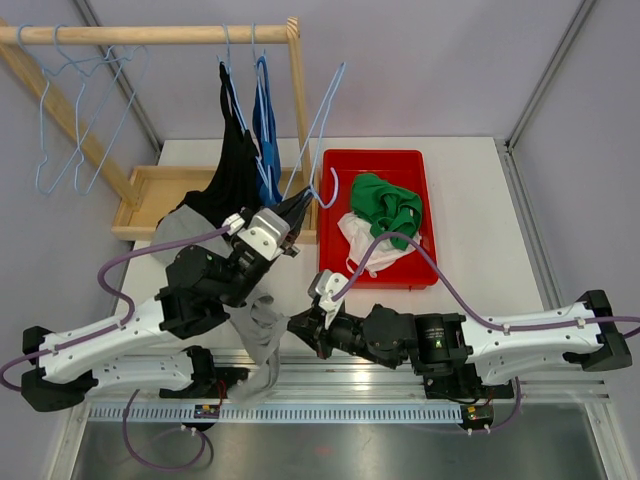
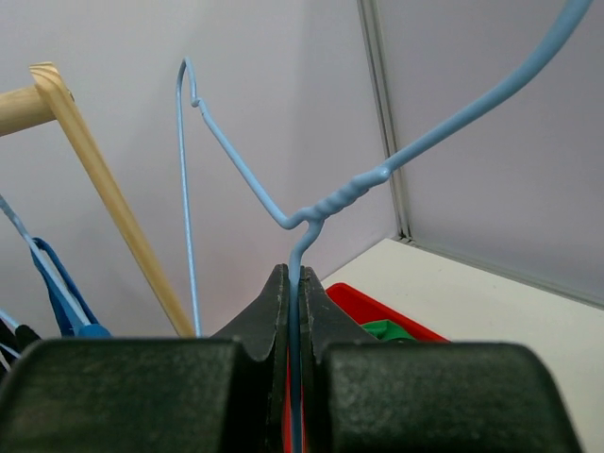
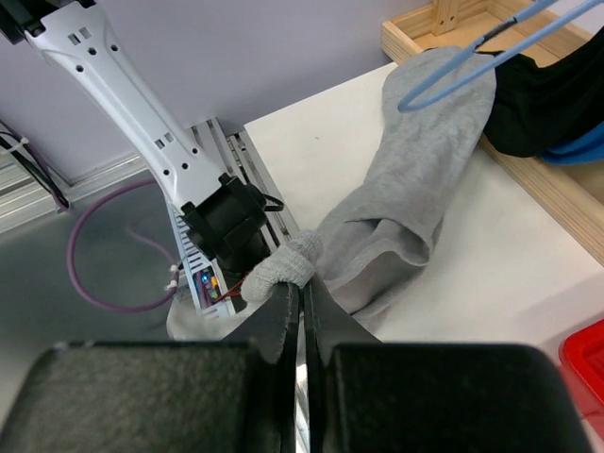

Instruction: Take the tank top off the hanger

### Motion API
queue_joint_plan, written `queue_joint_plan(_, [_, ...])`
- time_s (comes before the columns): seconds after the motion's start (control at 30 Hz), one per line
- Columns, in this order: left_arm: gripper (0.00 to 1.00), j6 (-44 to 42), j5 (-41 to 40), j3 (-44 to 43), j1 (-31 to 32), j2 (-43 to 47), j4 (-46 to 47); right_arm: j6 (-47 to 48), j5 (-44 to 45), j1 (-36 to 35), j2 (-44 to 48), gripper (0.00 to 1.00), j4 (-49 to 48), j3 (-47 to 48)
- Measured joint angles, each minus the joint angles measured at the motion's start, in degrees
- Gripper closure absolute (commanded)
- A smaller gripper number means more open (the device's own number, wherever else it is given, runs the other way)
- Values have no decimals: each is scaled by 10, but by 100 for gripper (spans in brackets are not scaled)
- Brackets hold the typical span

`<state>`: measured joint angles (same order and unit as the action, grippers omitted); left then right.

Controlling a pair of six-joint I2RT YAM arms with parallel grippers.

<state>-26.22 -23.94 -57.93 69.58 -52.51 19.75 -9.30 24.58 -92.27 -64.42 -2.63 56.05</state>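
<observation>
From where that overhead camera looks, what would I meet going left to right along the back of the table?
Empty blue hangers → black garment → blue garment → red bin.

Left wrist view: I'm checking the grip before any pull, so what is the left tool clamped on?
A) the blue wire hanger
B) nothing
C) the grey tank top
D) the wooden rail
A: the blue wire hanger is pinched by its neck in the shut left tool, while the grey tank top is bunched at the tips of the right tool.
</observation>
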Motion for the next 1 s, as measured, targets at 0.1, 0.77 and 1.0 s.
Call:
queue_joint_plan(0.1, [100,-8,-5,0,1,3,1,3,14,-2,1,100,8,0])
queue_joint_plan(0.77, [100,114,-22,-173,5,85,-170,-10,-15,136,-132,100,30,42])
queue_joint_plan(1.0, [100,111,-139,-205,5,99,-250,-24,-113,163,-249,66,37,91])
